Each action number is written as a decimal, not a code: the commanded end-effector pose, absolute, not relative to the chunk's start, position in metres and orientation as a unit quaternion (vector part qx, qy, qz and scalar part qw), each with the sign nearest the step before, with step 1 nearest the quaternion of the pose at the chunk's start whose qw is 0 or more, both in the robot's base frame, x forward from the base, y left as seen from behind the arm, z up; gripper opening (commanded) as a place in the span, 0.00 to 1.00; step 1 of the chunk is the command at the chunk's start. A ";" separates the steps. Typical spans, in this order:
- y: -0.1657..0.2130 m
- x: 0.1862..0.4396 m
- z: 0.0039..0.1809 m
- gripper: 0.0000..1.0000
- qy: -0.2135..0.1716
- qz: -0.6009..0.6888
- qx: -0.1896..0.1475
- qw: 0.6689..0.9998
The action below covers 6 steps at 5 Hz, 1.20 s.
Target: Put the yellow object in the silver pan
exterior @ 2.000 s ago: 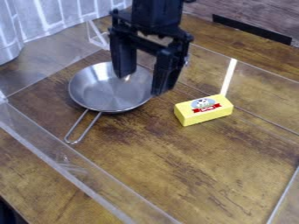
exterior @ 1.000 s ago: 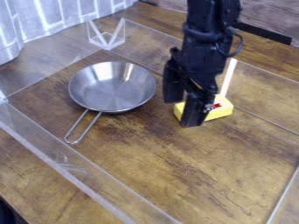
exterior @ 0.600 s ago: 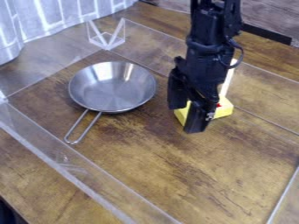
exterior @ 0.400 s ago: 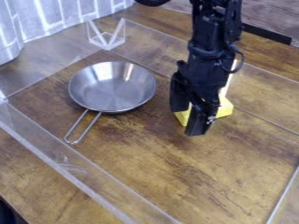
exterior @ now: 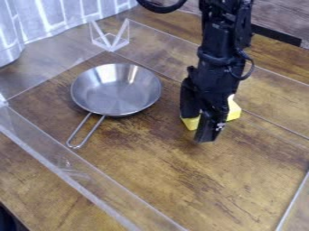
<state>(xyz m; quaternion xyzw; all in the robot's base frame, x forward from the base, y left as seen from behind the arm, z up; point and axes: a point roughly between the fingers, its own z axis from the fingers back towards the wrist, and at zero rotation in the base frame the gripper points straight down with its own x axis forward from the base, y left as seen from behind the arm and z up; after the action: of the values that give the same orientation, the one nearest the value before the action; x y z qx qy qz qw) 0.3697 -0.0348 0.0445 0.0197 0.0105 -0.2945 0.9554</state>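
End effector: the black end effector [exterior: 205, 122] pointed down with its fingers spread wide, one on each side of the block, pinching nothing.
Block: the small yellow block [exterior: 229, 112] lay on the brown wooden surface [exterior: 169, 180], mostly hidden behind the fingers.
Pan: the round shiny silver pan [exterior: 114, 90] with a thin wire handle sat empty, left of the block and apart from it.

Dark wooden table [exterior: 145, 171] under silver pan [exterior: 115, 89] and yellow object [exterior: 229, 112].
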 end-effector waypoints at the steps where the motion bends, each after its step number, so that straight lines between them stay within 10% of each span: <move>1: -0.033 0.382 0.058 1.00 -0.019 -0.301 0.023 0.953; 6: -0.020 0.402 0.054 1.00 -0.040 -0.315 0.033 0.948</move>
<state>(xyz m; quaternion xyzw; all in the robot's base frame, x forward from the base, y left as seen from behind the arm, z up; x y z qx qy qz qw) 0.3965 -0.0285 0.0427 0.0280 -0.0233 -0.3262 0.9446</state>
